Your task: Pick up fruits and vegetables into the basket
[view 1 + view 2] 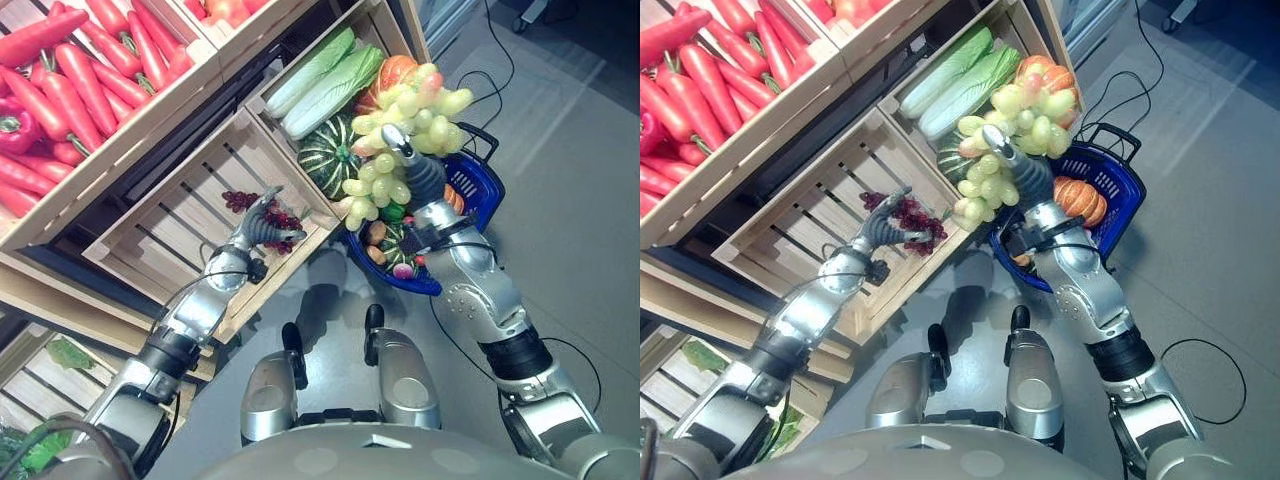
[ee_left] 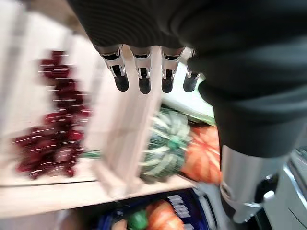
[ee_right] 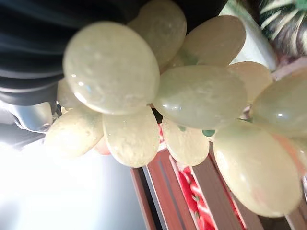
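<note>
Some food is already in the basket (image 1: 480,190). Right hand (image 1: 418,172) grips green grapes (image 1: 400,125) above it. Left hand (image 1: 258,222), fingers loose, is over red grapes (image 1: 275,215) left in the crate (image 1: 170,235).

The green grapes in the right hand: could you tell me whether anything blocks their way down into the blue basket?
Nothing visible does. The right hand holds the green grapes above the blue basket, whose open top already holds produce but has no cover.
</note>
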You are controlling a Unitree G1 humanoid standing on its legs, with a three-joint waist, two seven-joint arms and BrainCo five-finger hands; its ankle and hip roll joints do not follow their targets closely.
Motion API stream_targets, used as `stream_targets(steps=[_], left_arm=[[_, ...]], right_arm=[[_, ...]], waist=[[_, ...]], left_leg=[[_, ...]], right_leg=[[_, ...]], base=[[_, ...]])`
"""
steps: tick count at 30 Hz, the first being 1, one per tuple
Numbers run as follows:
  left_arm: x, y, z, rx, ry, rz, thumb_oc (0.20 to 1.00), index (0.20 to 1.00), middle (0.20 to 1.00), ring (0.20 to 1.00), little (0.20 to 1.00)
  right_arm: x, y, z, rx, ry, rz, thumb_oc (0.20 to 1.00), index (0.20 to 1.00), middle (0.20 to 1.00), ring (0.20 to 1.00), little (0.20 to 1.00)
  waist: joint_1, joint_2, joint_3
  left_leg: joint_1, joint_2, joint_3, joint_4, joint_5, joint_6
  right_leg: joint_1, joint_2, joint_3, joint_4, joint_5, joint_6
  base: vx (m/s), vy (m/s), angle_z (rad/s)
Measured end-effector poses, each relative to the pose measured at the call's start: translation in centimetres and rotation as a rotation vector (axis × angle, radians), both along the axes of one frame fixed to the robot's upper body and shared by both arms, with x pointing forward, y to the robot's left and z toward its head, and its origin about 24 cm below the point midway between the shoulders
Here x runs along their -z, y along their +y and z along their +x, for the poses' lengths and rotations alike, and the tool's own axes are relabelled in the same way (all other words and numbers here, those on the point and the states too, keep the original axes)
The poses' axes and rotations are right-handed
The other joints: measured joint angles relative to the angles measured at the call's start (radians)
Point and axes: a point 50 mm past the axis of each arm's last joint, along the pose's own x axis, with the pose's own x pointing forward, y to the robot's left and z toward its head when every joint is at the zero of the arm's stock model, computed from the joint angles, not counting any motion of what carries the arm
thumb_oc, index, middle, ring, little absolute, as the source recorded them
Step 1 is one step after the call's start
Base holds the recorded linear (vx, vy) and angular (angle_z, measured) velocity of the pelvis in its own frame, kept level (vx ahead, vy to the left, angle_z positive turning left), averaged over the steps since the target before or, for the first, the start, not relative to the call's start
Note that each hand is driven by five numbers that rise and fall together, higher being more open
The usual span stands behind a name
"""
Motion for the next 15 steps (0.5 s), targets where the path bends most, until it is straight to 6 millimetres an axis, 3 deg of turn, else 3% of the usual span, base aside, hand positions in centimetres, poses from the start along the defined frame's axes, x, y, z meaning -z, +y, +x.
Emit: stream_targets(steps=[5,8,15], left_arm=[[0.4,1.2,-0.5,-0.012,-0.017,-0.084,1.0,1.0,1.0,1.0,1.0],[1.1,1.5,-1.2,-0.007,-0.008,-0.138,1.0,1.0,1.0,1.0,1.0],[2.7,2.5,-2.7,-0.062,-0.014,-0.259,1.0,1.0,1.0,1.0,1.0]], right_arm=[[-0.7,-2.5,0.2,0.065,-0.04,-0.026,0.2,0.2,0.2,0.2,0.2],[-0.5,-3.4,0.3,0.092,-0.035,-0.031,0.2,0.2,0.2,0.2,0.2],[1.8,-7.3,1.9,0.228,0.079,0.018,0.2,0.2,0.2,0.2,0.2]], waist=[[-0.012,0.008,0.078],[-0.013,0.011,0.086],[-0.008,0.042,0.11]], left_leg=[[-0.072,-0.002,-0.003,0.052,-0.006,0.006],[-0.108,-0.002,0.002,0.069,-0.007,0.007],[-0.282,-0.002,0.011,0.147,-0.015,0.012]], right_leg=[[-0.066,-0.015,0.003,0.041,0.001,-0.002],[-0.105,-0.018,0.009,0.058,0.001,-0.003],[-0.285,-0.036,0.023,0.15,-0.015,-0.008]], base=[[-0.08,0.01,0.02],[-0.12,-0.008,-0.05],[-0.04,-0.052,0.0]])
